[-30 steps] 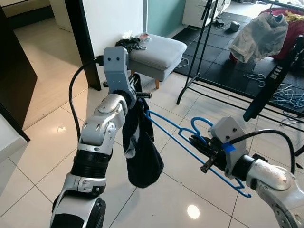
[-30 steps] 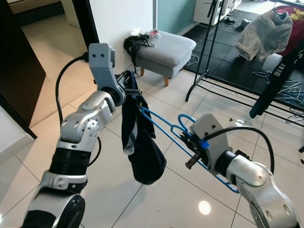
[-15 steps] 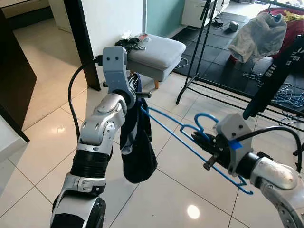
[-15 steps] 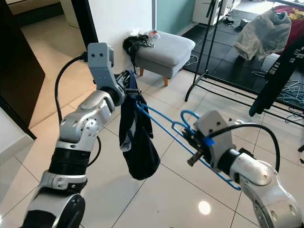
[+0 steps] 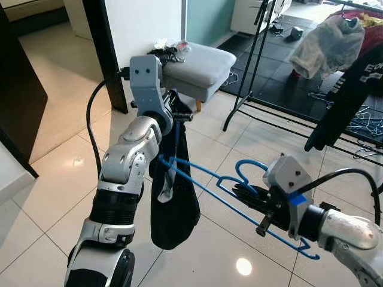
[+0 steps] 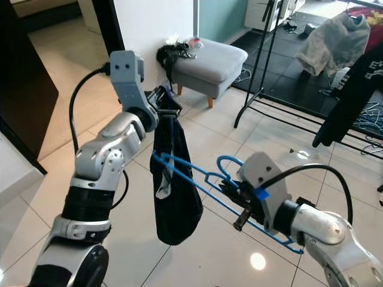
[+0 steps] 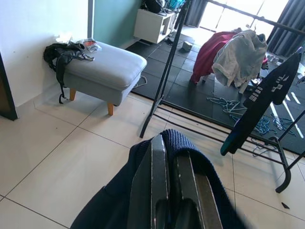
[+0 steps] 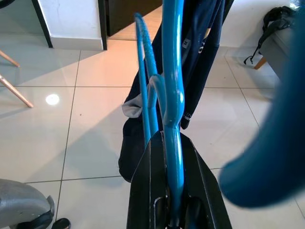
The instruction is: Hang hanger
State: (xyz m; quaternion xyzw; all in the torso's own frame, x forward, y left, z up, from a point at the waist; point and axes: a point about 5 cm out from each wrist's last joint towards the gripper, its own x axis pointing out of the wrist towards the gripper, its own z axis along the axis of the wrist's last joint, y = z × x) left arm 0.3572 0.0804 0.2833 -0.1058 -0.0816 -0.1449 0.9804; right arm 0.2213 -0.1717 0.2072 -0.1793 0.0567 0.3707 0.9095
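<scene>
A: Left end effector [image 5: 178, 115]?
B: Closed on a dark garment [image 5: 173, 197] (hanging above the floor).
A: Right end effector [image 5: 248, 194]?
B: Clamped on the blue hanger [image 5: 206, 182] — its far tip inside the garment.

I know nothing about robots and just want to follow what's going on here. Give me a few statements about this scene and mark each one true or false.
1. The right gripper is shut on a blue hanger. True.
2. The left gripper holds up a white towel. False: it is shut on a dark navy garment that hangs down from it.
3. The far end of the hanger reaches the hanging garment. True.
4. The hanger already hangs on the black clothes rack. False: the right gripper holds it out over the tiled floor, short of the rack.
5. The grey footstool by the wall has nothing on it. False: a dark bundle lies on one end.
</scene>
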